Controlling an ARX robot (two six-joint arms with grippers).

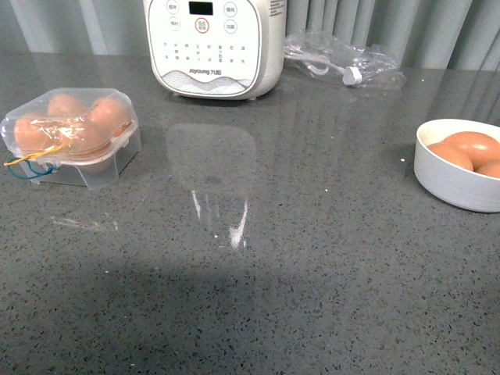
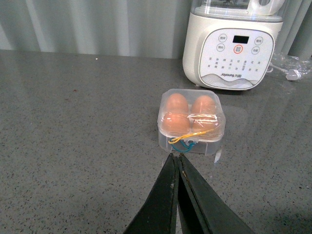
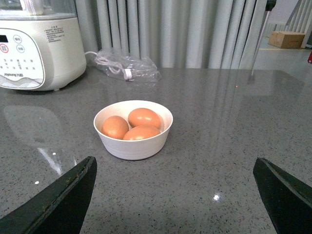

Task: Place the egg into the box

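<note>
Left tool (image 2: 176,161) fingers pressed together, holding nothing, right tool (image 3: 175,195) fingers spread wide, empty

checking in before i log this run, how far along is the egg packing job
It looks finished or nearly so. The box sits closed on the counter with eggs in all four cells, its lid down. Nothing is in hand: the left gripper is shut and empty just short of the box, and the right gripper is open, facing the white bowl, which holds three eggs. With no free cell, nothing seems left for this box.

Bare counter (image 1: 312,258) lies between box (image 1: 74,137) and bowl (image 1: 457,176).
</note>
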